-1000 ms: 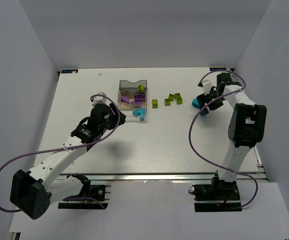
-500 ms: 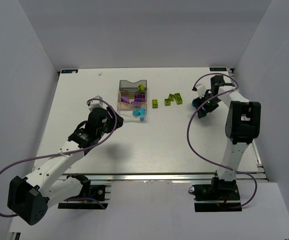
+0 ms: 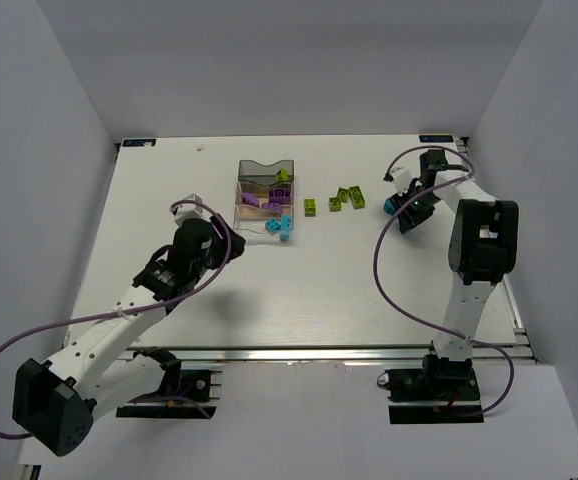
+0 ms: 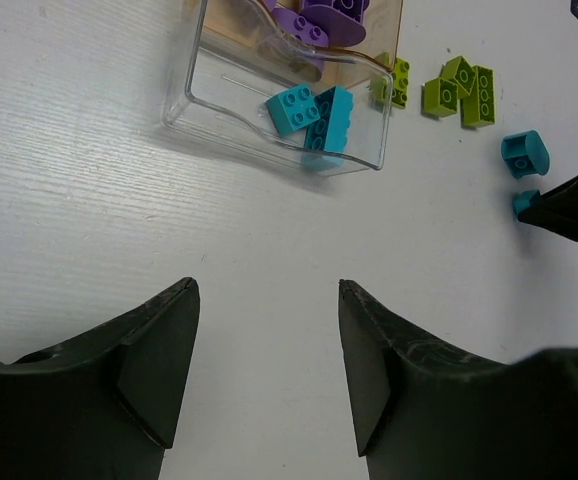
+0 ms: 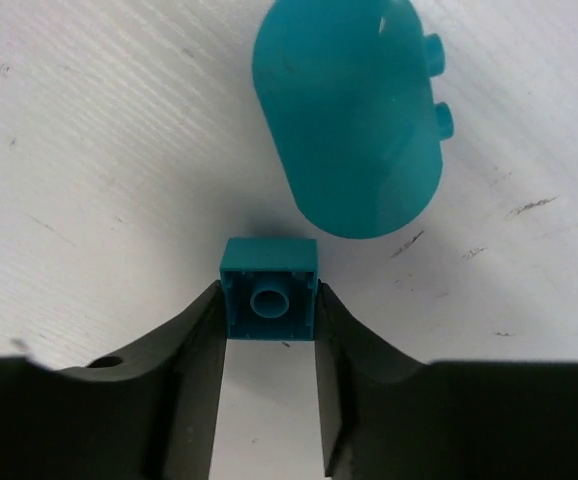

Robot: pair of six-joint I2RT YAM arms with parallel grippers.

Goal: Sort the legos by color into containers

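Rounded lego just beyond clamped sq. lego.

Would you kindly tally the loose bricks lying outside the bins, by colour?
Lime green bricks: 4, three of them tightly clustered
Cyan: 2, the rounded cyan brick and the small cyan brick held in the right pincer
Purple: 0
Total: 6

bins in row, loose bricks right
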